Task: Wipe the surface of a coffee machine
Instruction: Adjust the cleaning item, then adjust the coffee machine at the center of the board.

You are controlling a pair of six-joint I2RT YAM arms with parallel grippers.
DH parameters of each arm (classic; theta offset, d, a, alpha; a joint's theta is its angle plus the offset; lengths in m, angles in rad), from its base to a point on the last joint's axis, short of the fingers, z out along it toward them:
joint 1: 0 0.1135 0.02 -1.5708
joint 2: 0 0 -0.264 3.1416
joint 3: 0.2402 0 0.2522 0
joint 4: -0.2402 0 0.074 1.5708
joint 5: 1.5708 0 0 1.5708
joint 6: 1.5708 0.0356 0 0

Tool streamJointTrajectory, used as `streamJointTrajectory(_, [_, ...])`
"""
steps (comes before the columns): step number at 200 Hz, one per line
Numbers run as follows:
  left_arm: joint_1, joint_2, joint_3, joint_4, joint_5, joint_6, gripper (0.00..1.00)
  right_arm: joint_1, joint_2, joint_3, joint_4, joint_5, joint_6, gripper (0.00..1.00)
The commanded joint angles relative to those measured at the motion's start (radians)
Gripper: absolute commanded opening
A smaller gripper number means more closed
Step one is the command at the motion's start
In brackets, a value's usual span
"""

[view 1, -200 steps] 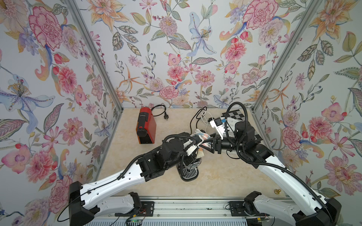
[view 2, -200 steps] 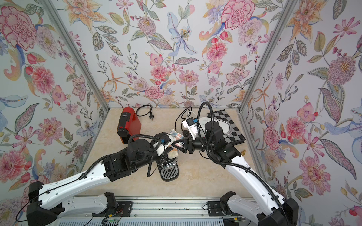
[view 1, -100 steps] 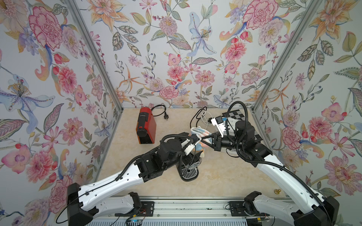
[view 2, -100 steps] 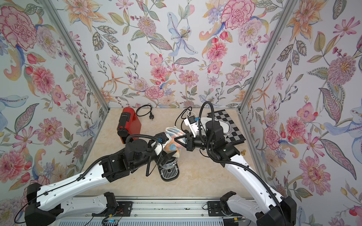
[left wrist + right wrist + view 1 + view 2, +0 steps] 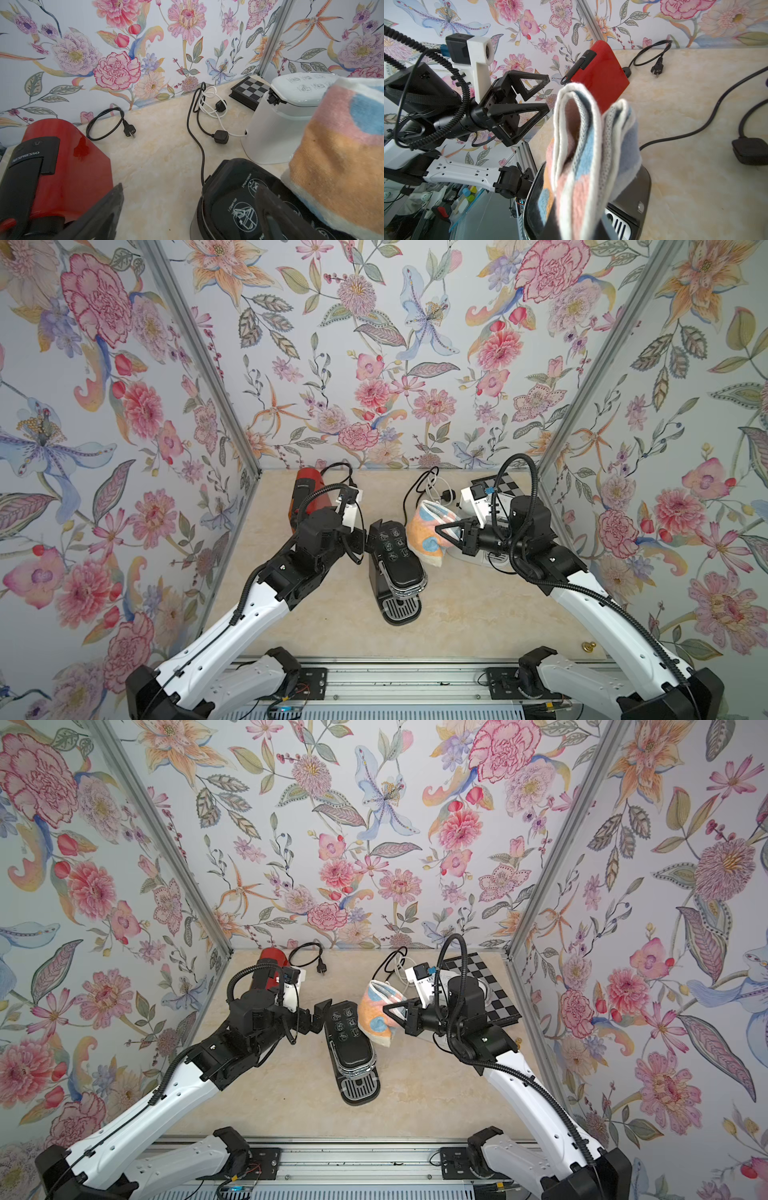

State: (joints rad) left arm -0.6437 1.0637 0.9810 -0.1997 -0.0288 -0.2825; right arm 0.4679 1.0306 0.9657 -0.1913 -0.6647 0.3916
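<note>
A black coffee machine (image 5: 395, 560) (image 5: 349, 1036) stands mid-table, its lid printed with white pictograms (image 5: 245, 209). A pastel towel (image 5: 426, 533) (image 5: 376, 1013) in orange, pink and blue hangs folded at the lid's right rear edge and rests against it in the left wrist view (image 5: 336, 162). My right gripper (image 5: 441, 531) (image 5: 390, 1011) is shut on the towel; in the right wrist view the towel (image 5: 581, 145) hides most of its fingers. My left gripper (image 5: 365, 540) (image 5: 314, 1016) (image 5: 189, 186) (image 5: 548, 93) stands open and empty at the machine's left rear.
A red coffee machine (image 5: 309, 493) (image 5: 68, 162) stands at the back left, close behind my left wrist. A white machine (image 5: 482, 506) (image 5: 291, 116) and a chessboard (image 5: 486, 986) are at the back right. Loose cables and plugs (image 5: 207, 116) lie between them.
My left gripper opened, let go of the towel and drew back to the left. My right gripper closed on the towel and now holds it alone beside the black machine's lid.
</note>
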Motion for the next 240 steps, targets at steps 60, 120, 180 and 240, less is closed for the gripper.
streamJointTrajectory(60, [0.055,0.036,-0.017,0.034,0.059,-0.102,0.99,0.058,-0.103,-0.134,-0.129,0.289,-0.038,0.0])
streamJointTrajectory(120, [0.054,-0.131,-0.167,0.0,0.007,-0.21,0.99,0.034,-0.001,-0.146,-0.082,0.307,-0.061,0.0])
streamJointTrajectory(180, [0.052,-0.142,-0.255,0.048,-0.047,-0.319,0.99,0.057,0.07,-0.242,0.093,0.297,-0.016,0.0])
streamJointTrajectory(240, [0.053,-0.128,-0.317,0.072,-0.061,-0.356,0.99,0.109,0.15,-0.378,0.272,0.447,0.007,0.0])
